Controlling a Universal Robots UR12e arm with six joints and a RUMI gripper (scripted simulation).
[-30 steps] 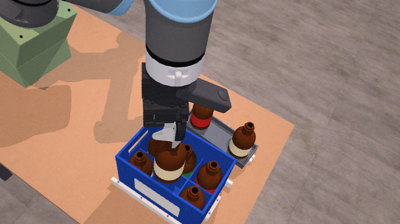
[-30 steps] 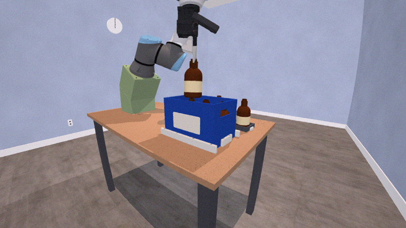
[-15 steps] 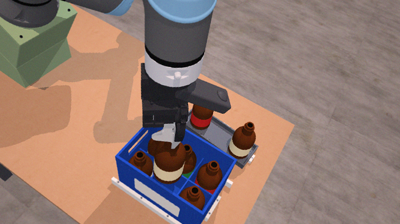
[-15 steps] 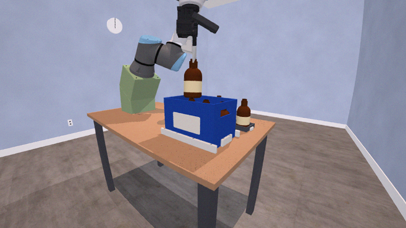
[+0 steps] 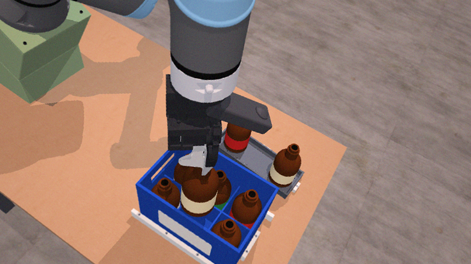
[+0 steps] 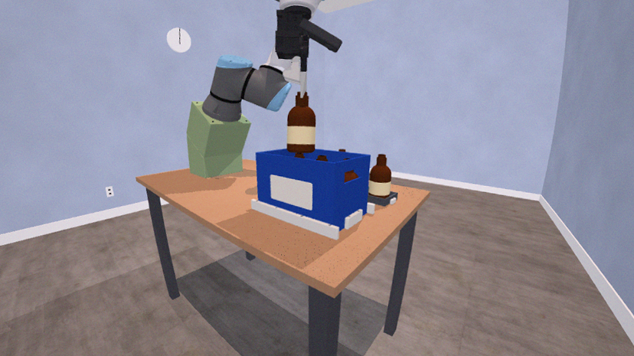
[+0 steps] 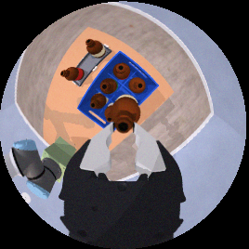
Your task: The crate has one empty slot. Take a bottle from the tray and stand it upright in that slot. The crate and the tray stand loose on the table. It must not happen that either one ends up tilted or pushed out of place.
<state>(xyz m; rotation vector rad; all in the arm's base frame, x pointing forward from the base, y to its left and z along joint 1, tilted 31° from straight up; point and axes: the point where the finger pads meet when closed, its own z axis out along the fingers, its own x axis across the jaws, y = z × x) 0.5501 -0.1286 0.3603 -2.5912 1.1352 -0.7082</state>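
My gripper (image 5: 202,167) is shut on the neck of a brown bottle with a cream label (image 5: 199,192). The bottle hangs upright, its base just above the rim of the blue crate (image 5: 207,215); it also shows in the exterior view (image 6: 301,123), above the crate (image 6: 311,184). In the wrist view the held bottle (image 7: 122,112) sits between my fingers, over the crate's near edge (image 7: 122,88). Several brown bottles stand in the crate's slots. The slot under the held bottle is hidden.
A grey tray (image 5: 263,159) stands behind the crate with a red-labelled bottle (image 5: 237,136) and a cream-labelled bottle (image 5: 285,165). The arm's green base (image 5: 21,43) is at the table's far left. The crate is near the table's front right edge.
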